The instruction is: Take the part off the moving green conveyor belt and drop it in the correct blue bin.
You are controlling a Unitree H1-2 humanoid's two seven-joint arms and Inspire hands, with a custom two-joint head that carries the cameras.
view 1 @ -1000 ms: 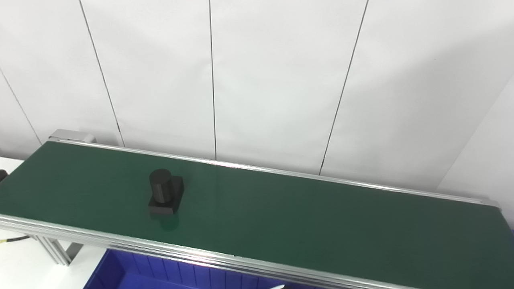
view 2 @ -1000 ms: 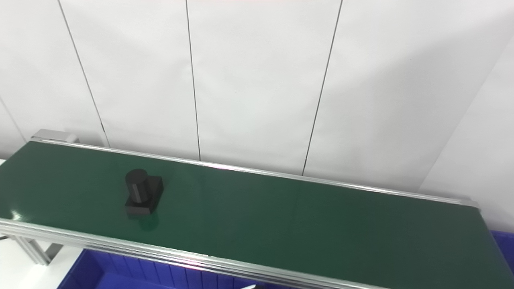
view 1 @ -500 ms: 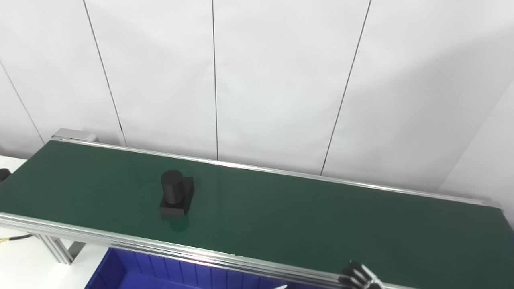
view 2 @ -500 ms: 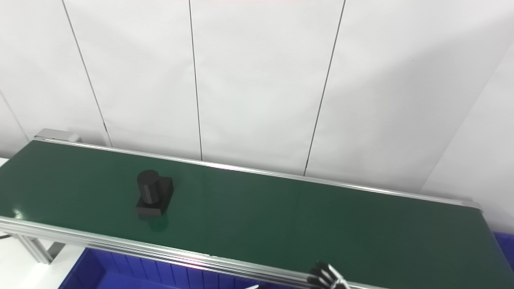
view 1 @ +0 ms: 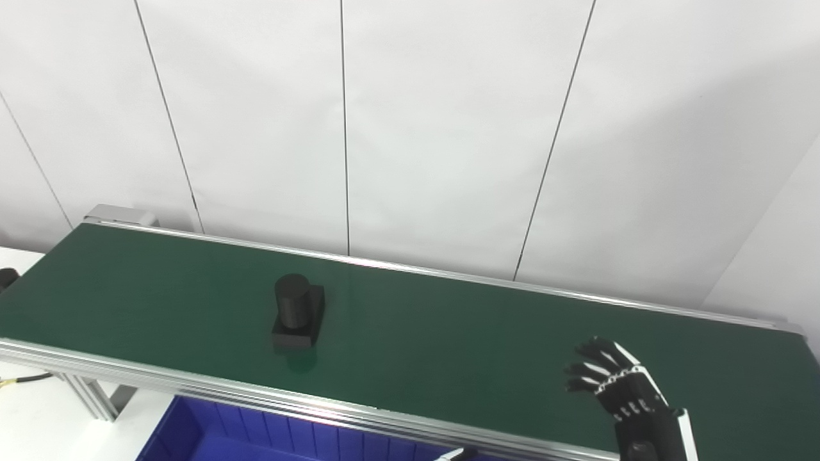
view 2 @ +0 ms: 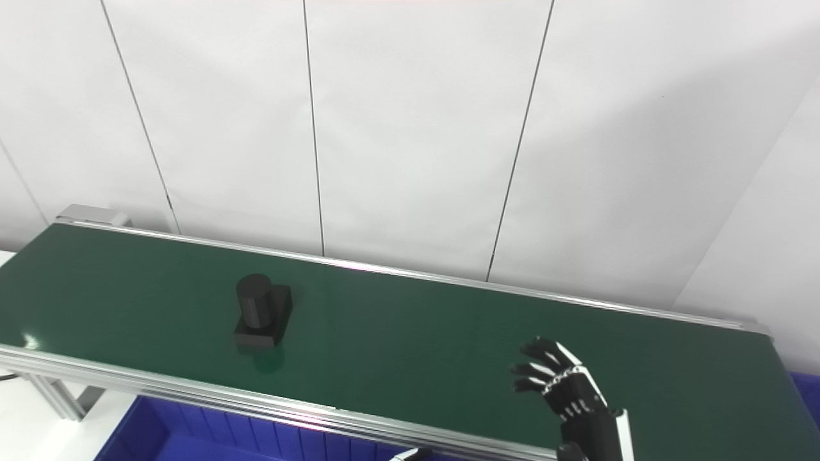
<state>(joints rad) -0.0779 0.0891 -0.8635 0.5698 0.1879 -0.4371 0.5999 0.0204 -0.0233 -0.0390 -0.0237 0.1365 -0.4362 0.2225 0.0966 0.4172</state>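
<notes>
I see the part (view 1: pixel 298 312), a black piece made of an upright round post on a flat rectangular base, sitting on the green conveyor belt (view 1: pixel 448 333). It stands on its base, nearer the belt's front rail than its back rail, with a faint reflection on the belt just in front of it. From the right robot hand (view 1: pixel 618 389) the part is well off to the left and a little farther back; the two are clearly apart, with a long bare stretch of belt between them.

The right robot hand comes up from the bottom edge on the right side and hovers over the right part of the belt, close to the front rail. Its fingers (view 2: pixel 537 368) are spread apart and point up and to the left, toward the part. It holds nothing, and I cannot tell from these views whether it touches the belt surface or floats above it. I do not see the left robot hand in either view.

Below the belt's front rail, to the left of and lower than the right robot hand, the blue bin (view 1: pixel 211 435) shows its ribbed inner wall at the bottom edge. A small light-coloured tip pokes in at the bottom edge near the bin; I cannot tell what it is. Far left of the hand, the white desk (view 1: pixel 38 422) sits under the belt's frame legs. Behind the belt is a white panelled wall (view 1: pixel 448 128).
</notes>
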